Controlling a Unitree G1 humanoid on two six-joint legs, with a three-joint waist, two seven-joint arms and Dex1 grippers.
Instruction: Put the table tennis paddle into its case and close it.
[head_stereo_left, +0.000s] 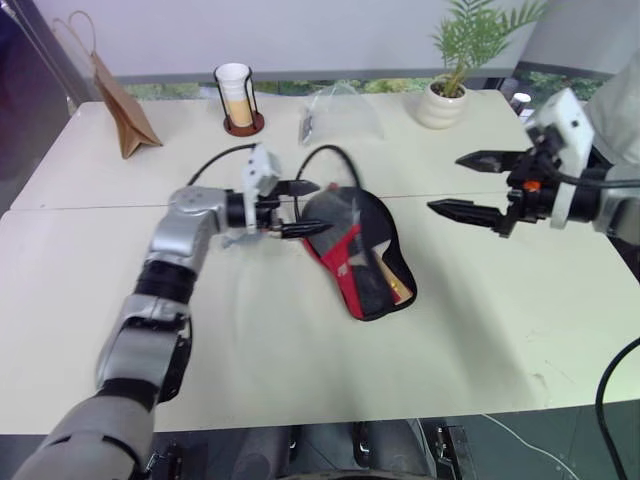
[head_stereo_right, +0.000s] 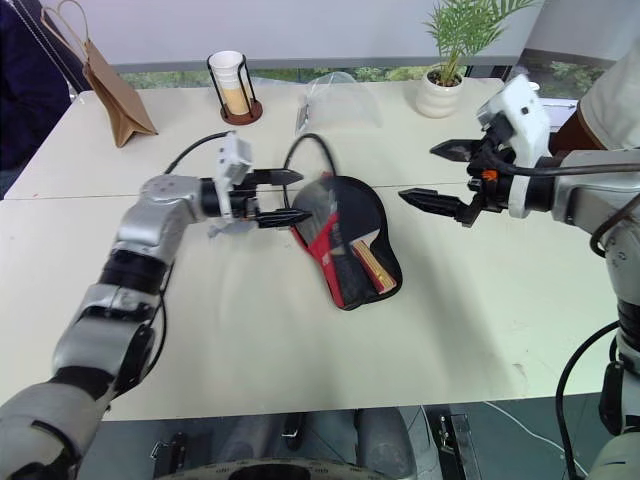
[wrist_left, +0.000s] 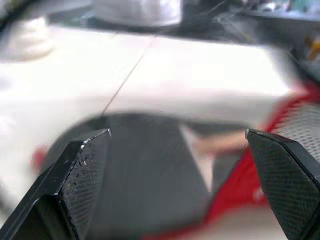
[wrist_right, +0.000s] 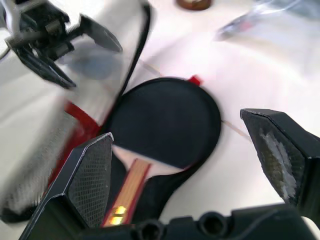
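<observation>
The case (head_stereo_left: 345, 268) lies open in the middle of the white table (head_stereo_left: 480, 330), its red-panelled flap turned out to the left. Inside it rests the table tennis paddle (wrist_right: 165, 120), black face up, with the wooden handle (head_stereo_left: 388, 278) pointing toward the case's narrow end. My left gripper (head_stereo_left: 322, 206) is open and level, its fingertips at the flap's left edge with nothing between them. My right gripper (head_stereo_left: 445, 183) hangs open above the table to the right of the case, apart from it. The left wrist view shows the case's black and red fabric between the left fingers (wrist_left: 85, 170).
The black rim of the case's flap loops over the table behind the case. Along the far edge stand a brown paper bag (head_stereo_left: 120, 105), a cup in a wire holder (head_stereo_left: 237, 95), a clear plastic bag (head_stereo_left: 340, 115) and a potted plant (head_stereo_left: 445, 95).
</observation>
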